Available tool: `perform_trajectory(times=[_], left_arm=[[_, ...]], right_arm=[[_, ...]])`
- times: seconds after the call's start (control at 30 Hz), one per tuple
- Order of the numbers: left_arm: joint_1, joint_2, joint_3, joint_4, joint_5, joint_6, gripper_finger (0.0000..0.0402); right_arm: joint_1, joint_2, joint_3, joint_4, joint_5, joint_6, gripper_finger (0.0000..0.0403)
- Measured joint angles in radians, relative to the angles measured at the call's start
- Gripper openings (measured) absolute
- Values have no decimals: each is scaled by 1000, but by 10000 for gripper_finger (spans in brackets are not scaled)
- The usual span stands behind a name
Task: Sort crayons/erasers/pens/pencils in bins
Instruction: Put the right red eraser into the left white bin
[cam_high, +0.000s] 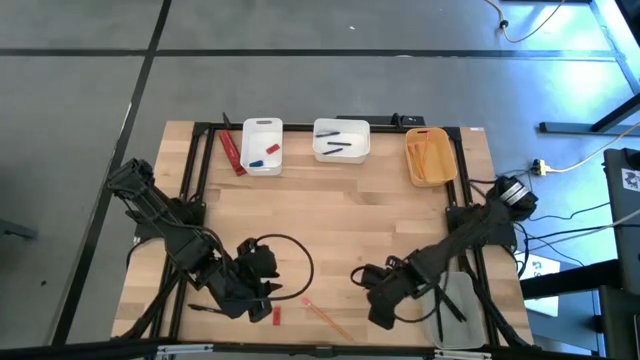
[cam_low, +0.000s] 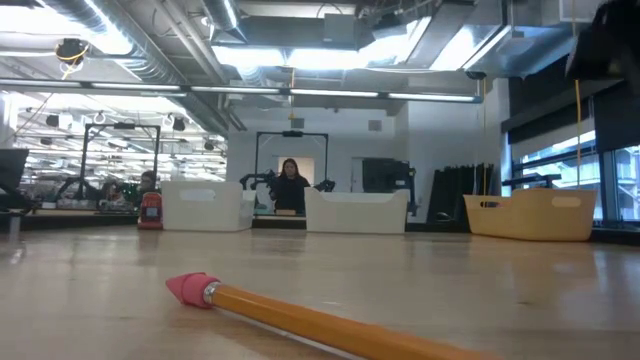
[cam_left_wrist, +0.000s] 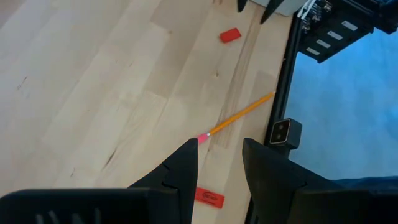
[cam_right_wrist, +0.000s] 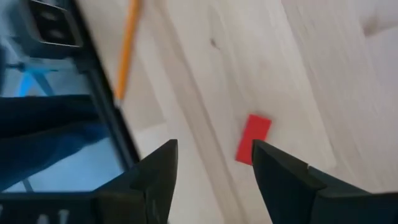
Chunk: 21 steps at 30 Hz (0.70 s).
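**Item count, high view**

Bins: 4. Narrow white bin (cam_high: 262, 146), wider white bin (cam_high: 342, 140) just right of it, yellow-orange bin (cam_high: 431, 156) further right, translucent grey bin (cam_high: 458, 312) well apart from the narrow white one, at the table's (cam_high: 330, 230) near right corner.

Pencils: 1 loose pencil (cam_high: 328, 320) left of the grey bin; several orange sticks in the yellow-orange bin, count unclear.

Pens: 2 dark sticks in the wider white bin, 2 in the grey bin.

Small red erasers: 1 eraser (cam_high: 277, 316) loose, left of the loose pencil. A second shows in the left wrist view.

Narrow white bin: 1 red piece, 1 blue piece. A red strip (cam_high: 232, 153) lies just left of it.

Grippers: 2.
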<state>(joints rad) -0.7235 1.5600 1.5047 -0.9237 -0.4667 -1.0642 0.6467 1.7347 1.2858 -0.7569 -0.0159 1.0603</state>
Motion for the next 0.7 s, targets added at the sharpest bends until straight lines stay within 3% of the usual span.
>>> perform_trajectory(times=[0.3,0.47,0.7], left_arm=[[0,0,0,0,0,2,119],[0,0,0,2,1,2,119],[0,0,0,2,1,3,119]], right_arm=[[-48,111,0,-10,-22,54,189],[-59,151,0,-54,-101,56,182],[-59,201,0,-58,-102,16,180]])
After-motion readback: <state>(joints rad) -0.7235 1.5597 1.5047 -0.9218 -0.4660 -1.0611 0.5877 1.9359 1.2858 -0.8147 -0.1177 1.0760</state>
